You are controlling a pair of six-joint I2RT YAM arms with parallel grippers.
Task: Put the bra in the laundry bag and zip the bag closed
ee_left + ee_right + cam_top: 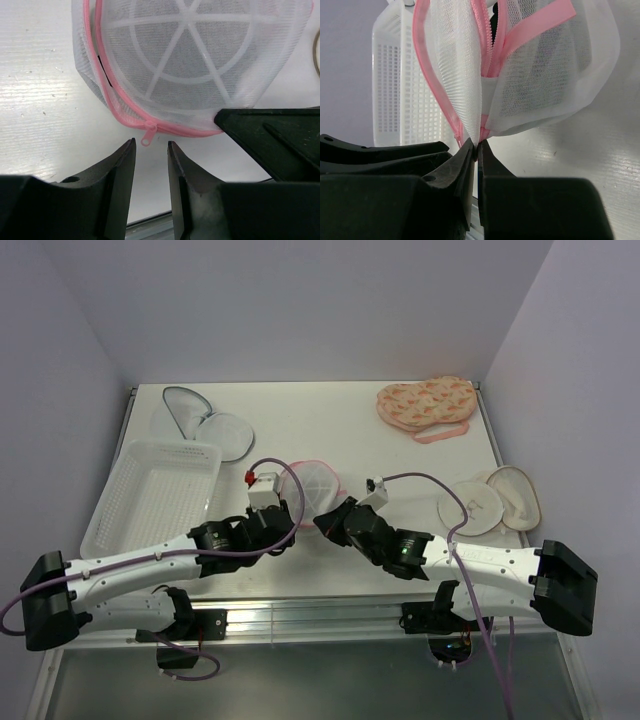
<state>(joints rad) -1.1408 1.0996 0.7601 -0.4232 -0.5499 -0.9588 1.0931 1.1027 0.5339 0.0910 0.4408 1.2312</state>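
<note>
No text, brand, number or sign can be read in any view. The laundry bag (pixel 200 60) shows only white mesh and pink trim, with no readable label (the orange pouch (pixel 425 400) at the far side of the bench (pixel 330 425) has a printed pattern, not letters).

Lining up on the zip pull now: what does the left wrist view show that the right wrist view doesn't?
Left wrist only: the pink zipper pull hanging just ahead of the open left tool, untouched. Right wrist only: the right tool pinched shut on the laundry bag's pink-trimmed edge, and the white basket behind. Both: that bag's white mesh.
</note>
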